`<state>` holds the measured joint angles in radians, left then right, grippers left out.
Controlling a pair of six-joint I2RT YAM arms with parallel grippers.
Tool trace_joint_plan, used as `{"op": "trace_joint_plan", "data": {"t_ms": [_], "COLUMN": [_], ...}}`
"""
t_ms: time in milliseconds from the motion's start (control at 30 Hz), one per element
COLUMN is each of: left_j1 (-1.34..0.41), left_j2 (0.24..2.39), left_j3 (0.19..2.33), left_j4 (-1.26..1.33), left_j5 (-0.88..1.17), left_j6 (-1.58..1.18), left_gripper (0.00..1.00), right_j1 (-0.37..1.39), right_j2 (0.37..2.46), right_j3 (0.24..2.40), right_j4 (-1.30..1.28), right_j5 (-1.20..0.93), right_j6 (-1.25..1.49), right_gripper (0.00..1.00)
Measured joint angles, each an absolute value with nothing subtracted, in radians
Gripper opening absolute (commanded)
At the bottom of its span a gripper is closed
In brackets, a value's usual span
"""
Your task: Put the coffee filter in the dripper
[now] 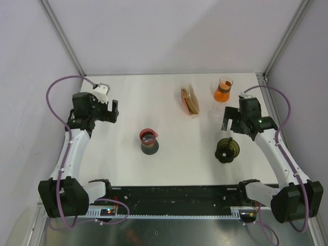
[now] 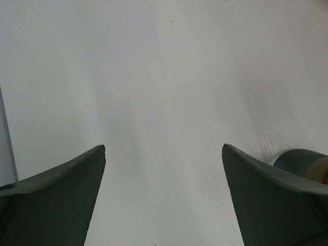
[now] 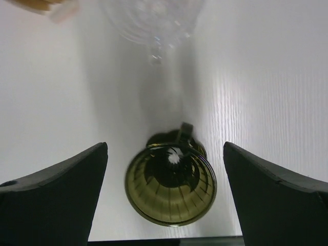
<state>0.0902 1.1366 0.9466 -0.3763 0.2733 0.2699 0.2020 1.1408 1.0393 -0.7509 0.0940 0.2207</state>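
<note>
There, coffee filters (image 1: 194,105) in orange holder (image 1: 184,96)

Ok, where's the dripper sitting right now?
Top view: the dripper stands on the right side of the table, just nearer the bases than the right claw, with the orange carafe farther back.

Olive ribbed dripper (image 1: 227,149), tan filters (image 1: 190,101), orange carafe (image 1: 223,91), red-rimmed grey cup (image 1: 149,141)
</note>
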Motion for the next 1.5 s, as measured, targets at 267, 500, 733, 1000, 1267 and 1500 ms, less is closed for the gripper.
{"op": "trace_joint_plan", "data": {"t_ms": [267, 500, 733, 1000, 1267, 1500], "left_j1": [0.090, 0.090, 0.090, 0.090, 0.090, 0.090], "left_j2": [1.172, 1.178, 1.196, 1.196, 1.196, 1.196], "left_j3": [0.966, 0.986, 0.993, 0.997, 1.007, 1.020], "left_j4": [-0.380, -0.383, -0.384, -0.384, -0.384, -0.401], "left_j5": [0.326, 0.330, 0.331, 0.353, 0.373, 0.413], "left_j6": [0.271, 0.276, 0.290, 0.290, 0.289, 0.277], "left_gripper": [1.00, 1.00, 1.00, 1.00, 1.00, 0.98], "right_j1": [0.018, 0.012, 0.013, 0.038, 0.071, 0.198], "right_j2": [1.000, 0.949, 0.993, 1.040, 1.103, 1.100], "right_j3": [0.815, 0.758, 0.747, 0.733, 0.720, 0.726], "right_j4": [-0.755, -0.781, -0.781, -0.778, -0.756, -0.721], "right_j5": [0.080, 0.079, 0.044, 0.036, -0.008, -0.053], "right_j6": [0.421, 0.490, 0.521, 0.539, 0.535, 0.556], "right_gripper": [0.95, 0.77, 0.74, 0.68, 0.04, 0.00]}}
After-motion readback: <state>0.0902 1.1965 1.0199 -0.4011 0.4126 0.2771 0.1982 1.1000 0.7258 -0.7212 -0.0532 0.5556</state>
